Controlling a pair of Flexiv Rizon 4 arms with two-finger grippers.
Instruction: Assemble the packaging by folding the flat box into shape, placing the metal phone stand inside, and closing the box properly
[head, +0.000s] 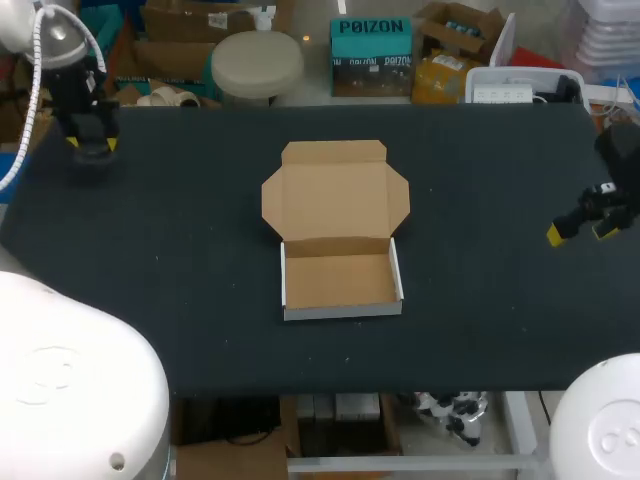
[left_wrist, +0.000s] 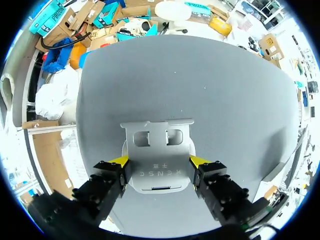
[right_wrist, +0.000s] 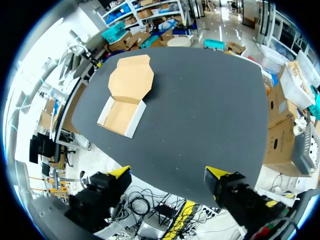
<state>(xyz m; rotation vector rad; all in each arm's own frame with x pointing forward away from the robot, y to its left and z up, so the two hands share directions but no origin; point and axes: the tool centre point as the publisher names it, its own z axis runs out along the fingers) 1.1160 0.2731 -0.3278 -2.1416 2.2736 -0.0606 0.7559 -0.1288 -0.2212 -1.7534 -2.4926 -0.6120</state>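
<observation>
The left gripper (left_wrist: 160, 161), at ten o'clock from the open box (head: 337, 235), clasps the metal phone stand (left_wrist: 158, 145) between both fingers, while the right gripper (head: 580, 231), at three o'clock, gapes empty.

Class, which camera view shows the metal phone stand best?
The left wrist view: the phone stand is in full view, held above the table by the left gripper. In the head view it cannot be made out under that gripper; the right wrist view does not show it.
</observation>
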